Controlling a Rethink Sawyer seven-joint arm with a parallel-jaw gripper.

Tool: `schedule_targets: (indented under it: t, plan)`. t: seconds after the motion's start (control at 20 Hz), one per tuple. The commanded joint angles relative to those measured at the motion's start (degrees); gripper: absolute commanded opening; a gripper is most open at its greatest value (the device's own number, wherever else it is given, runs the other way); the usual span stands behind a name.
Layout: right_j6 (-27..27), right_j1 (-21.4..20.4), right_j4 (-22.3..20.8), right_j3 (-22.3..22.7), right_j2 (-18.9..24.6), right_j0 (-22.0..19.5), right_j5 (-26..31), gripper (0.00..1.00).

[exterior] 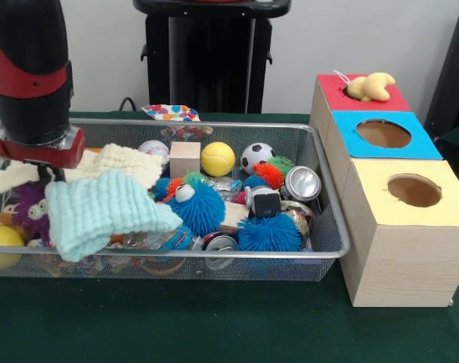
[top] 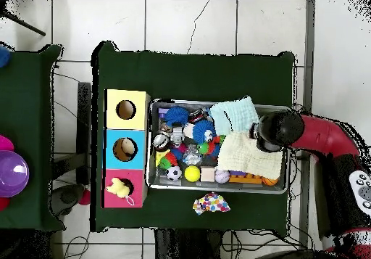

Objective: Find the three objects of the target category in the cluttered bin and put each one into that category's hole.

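The wire mesh bin (exterior: 331, 227) sits on the green table and is full of clutter; it also shows in the overhead view (top: 282, 187). My gripper (exterior: 41, 162) hangs over the bin's left end, above a cream knitted cloth (exterior: 100, 212); the arm hides it in the overhead view. A pale yellow plush animal (exterior: 370, 87) lies on the red face (exterior: 392, 100) of the wooden box, over its hole; it also shows in the overhead view (top: 116, 189). No tiger shows.
The blue-faced hole (exterior: 383, 134) is next to the red one. The bin holds a cream cloth (exterior: 127, 162), blue spiky balls (exterior: 195, 210), a yellow ball (exterior: 218, 159), a soccer ball (exterior: 256, 155), a wood block (exterior: 184, 159) and cans (exterior: 302, 183).
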Motion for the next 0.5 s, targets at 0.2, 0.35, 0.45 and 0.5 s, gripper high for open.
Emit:
schedule_targets:
  t: [0.2, 0.35, 0.45, 0.5]
  plan:
    - [-4.72, 1.45, 12.73, 20.80, 17.01, -10.48, -6.80, 0.00]
    - [-2.94, 1.52, 14.03, 23.45, 20.31, -12.45, -11.20, 0.00]
    - [-2.31, 2.50, 14.84, 24.70, 22.56, -13.94, -13.68, 0.00]
    - [-2.32, 2.84, 14.94, 25.03, 23.31, -14.43, -14.27, 0.00]
